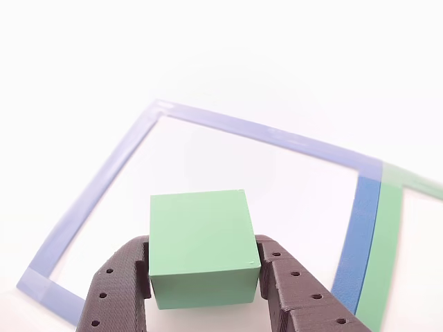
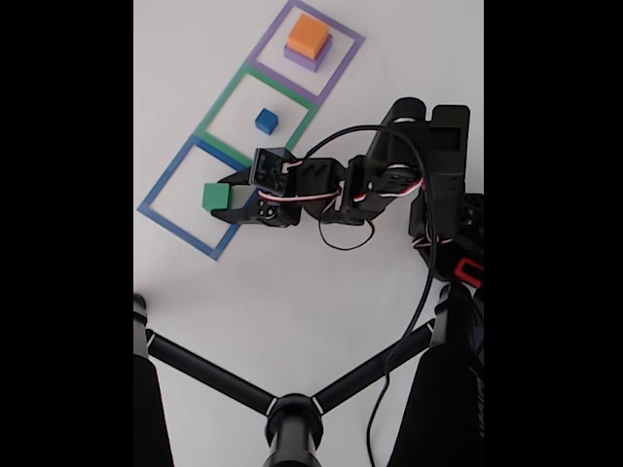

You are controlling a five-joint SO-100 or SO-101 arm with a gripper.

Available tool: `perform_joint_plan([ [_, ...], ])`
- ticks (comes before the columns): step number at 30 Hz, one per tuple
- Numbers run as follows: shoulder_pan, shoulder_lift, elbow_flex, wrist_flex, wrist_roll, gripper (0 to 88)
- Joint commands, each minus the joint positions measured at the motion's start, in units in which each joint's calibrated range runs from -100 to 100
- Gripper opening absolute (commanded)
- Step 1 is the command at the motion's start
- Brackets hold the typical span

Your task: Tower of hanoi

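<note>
Green cube (image 1: 201, 249) sits clamped between gripper (image 1: 204, 277) fingers.

Bright, overexposed white surface; soft shadows; fixed view blurry.

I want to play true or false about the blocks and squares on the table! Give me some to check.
1. The green block sits between the fingers. True.
2. The green block is in the purple square. False: it is in the blue square.
3. The orange block is on top of the purple block. True.
4. The blue block is stacked on the orange block. False: it sits alone in the green square.
</note>
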Motion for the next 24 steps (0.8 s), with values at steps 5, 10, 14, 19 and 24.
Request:
perform_joint_plan([
  [5,0.46,4.01,-4.09,-5.08,0.59,11.1],
  [10,0.75,7.0,-6.09,-6.78,0.59,13.1],
  [14,1.23,7.89,-6.64,-7.43,0.59,16.7],
  [19,1.62,7.89,-6.27,-7.51,0.59,24.0],
  [24,1.33,5.71,-5.36,-7.03,0.59,25.4],
])
